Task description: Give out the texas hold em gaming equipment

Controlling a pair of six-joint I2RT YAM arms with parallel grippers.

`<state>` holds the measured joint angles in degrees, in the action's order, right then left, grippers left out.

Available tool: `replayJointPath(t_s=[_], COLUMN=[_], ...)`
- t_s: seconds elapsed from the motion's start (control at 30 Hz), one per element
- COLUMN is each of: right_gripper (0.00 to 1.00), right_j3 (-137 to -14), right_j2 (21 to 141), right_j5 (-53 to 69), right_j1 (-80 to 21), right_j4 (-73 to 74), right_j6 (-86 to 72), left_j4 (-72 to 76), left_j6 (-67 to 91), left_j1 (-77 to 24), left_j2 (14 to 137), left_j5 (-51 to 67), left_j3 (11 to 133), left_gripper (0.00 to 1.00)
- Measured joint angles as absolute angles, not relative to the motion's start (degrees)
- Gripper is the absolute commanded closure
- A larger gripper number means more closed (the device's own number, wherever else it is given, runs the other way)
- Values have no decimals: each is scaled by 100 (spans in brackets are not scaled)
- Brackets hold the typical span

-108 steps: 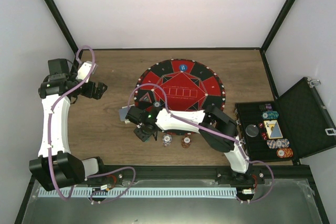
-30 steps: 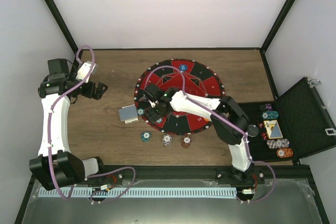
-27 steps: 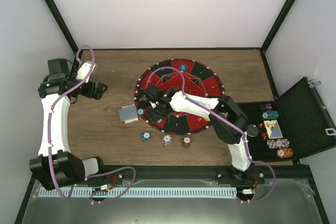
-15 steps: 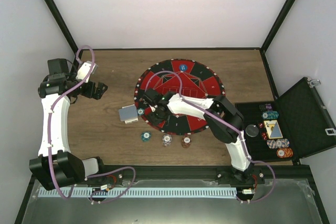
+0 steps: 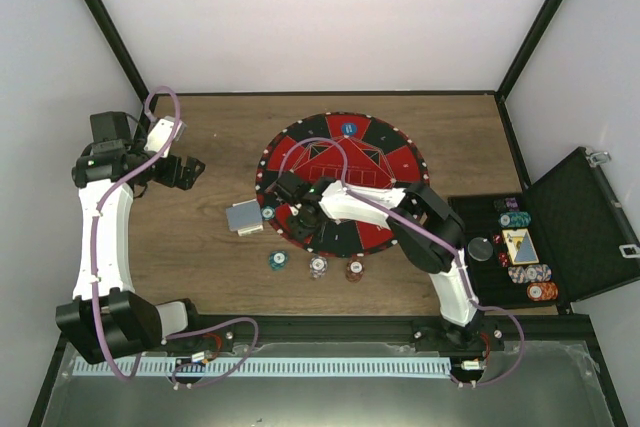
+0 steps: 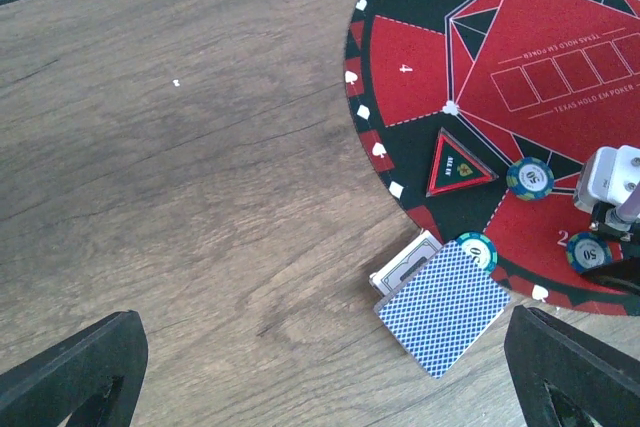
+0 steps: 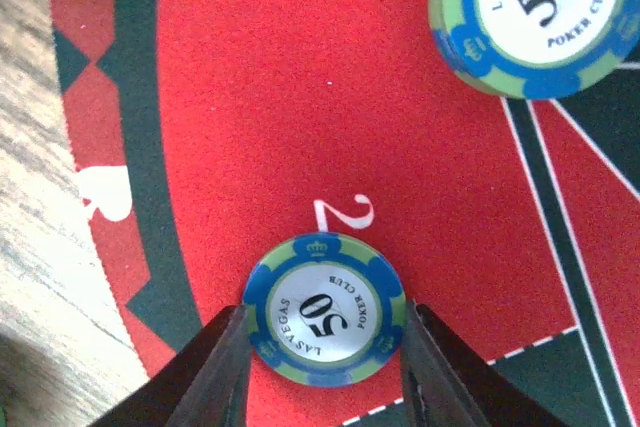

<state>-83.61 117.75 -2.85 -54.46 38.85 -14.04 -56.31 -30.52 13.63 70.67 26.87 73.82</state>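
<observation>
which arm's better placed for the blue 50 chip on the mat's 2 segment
Right. The right gripper has a finger either side of the blue 50 chip on the mat; the left gripper hangs open over the table, off the mat.

The light over my worktop (image 5: pixel 200 147) is bright and even, falling from above with no hard glare, and the white walls (image 5: pixel 320 17) wash out pale. My arms cast only faint, soft shadows on the wood. In the left wrist view the grain and the mat (image 6: pixel 560 77) print are crisp, while the fingers (image 6: pixel 70 377) of my left gripper (image 6: pixel 320 387) are dark and blurred. The right wrist view is very close. The chip (image 7: pixel 325 309) lettering in my right gripper (image 7: pixel 325 367) is sharp, and the wood at bottom left is shadowed.
</observation>
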Motion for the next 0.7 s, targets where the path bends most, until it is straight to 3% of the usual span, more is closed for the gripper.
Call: replayJointPath(t_s=[0.17,0.43,0.53,0.7], right_gripper=[77,79,61,54], right_j3=[-8392,-8399,-8438,-8499], right_j2=[11764,11762,11762,11762], right_j5=[-305,-543,-620,-733], right_j1=[-5450,-5457,-5454,-5487], right_j4=[3828,3837,3920,4073], right_j6=[-1431,-1435,-1422,-1452], left_j4=[-5629,-5629,-5631,-5629], left_j6=[-3055,-3070,-3074,-3103], left_j1=[1363,1363,1363,1380], left_j2=[7026,7015,7011,6993], left_j5=[2681,2676,2676,2679], left_j3=[7382,7382,7382,7382], left_gripper=[0,0,0,0])
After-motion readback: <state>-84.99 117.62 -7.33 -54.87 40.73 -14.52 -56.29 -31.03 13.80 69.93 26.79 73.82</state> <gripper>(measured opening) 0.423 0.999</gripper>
